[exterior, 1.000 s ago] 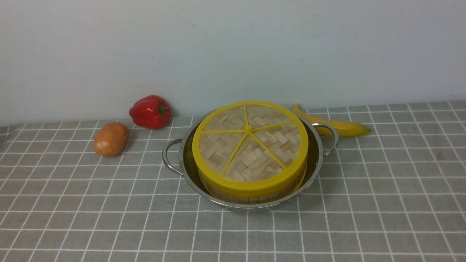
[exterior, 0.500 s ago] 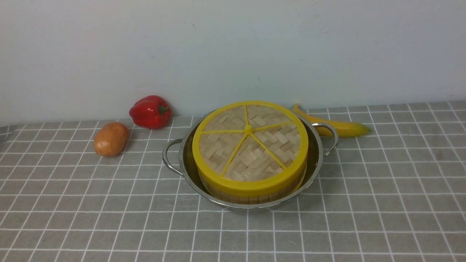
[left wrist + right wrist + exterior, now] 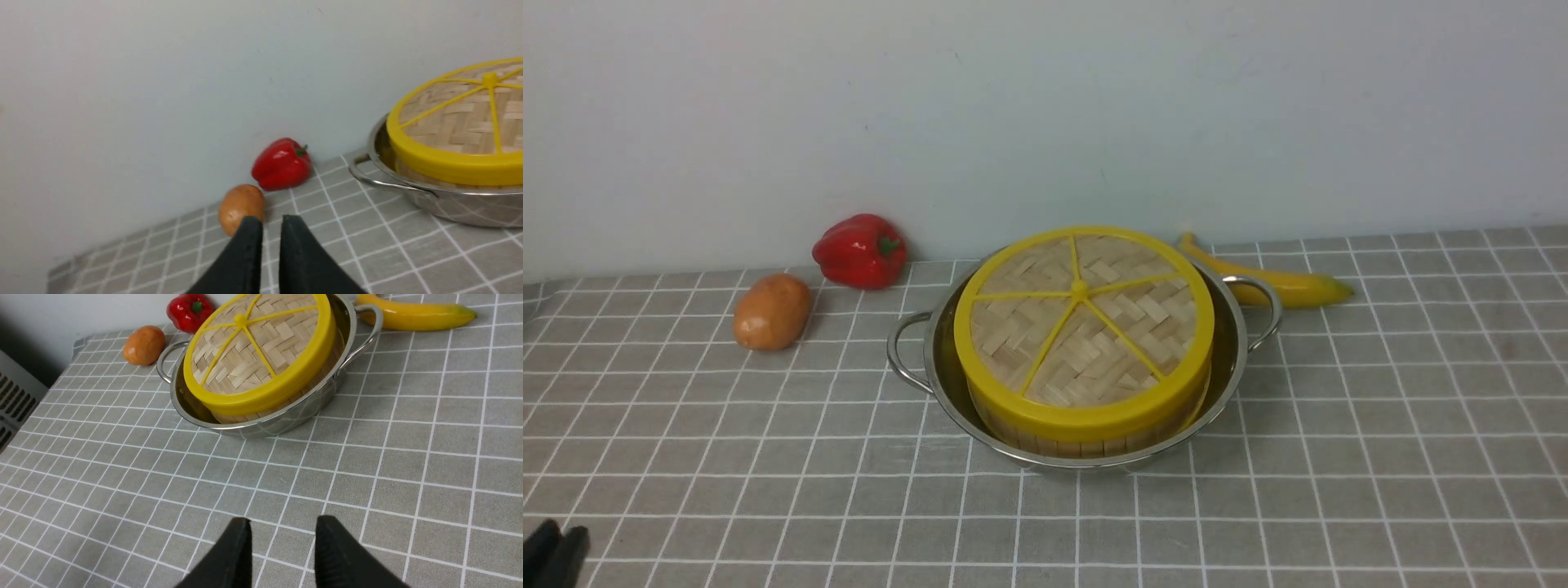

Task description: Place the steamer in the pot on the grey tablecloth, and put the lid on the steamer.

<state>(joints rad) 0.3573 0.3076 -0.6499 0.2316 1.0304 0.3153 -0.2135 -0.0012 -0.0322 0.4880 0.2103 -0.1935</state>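
Steamer [image 3: 1086, 441] w/ lid [image 3: 1084, 328] sits in pot [image 3: 1232, 359], mid surface; both end effectors near front edge, empty: left [image 3: 270, 222] barely parted, right [image 3: 282, 524] open.

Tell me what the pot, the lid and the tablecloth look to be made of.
The pot: polished metal, probably stainless steel; its wall mirrors the cloth's grid. The lid: pale woven strips, apparently bamboo, matte, framed by a smooth yellow rim and spokes that look like plastic. The grey tablecloth: seemingly matte fabric with thin white grid lines; whether woven or coated is unclear.
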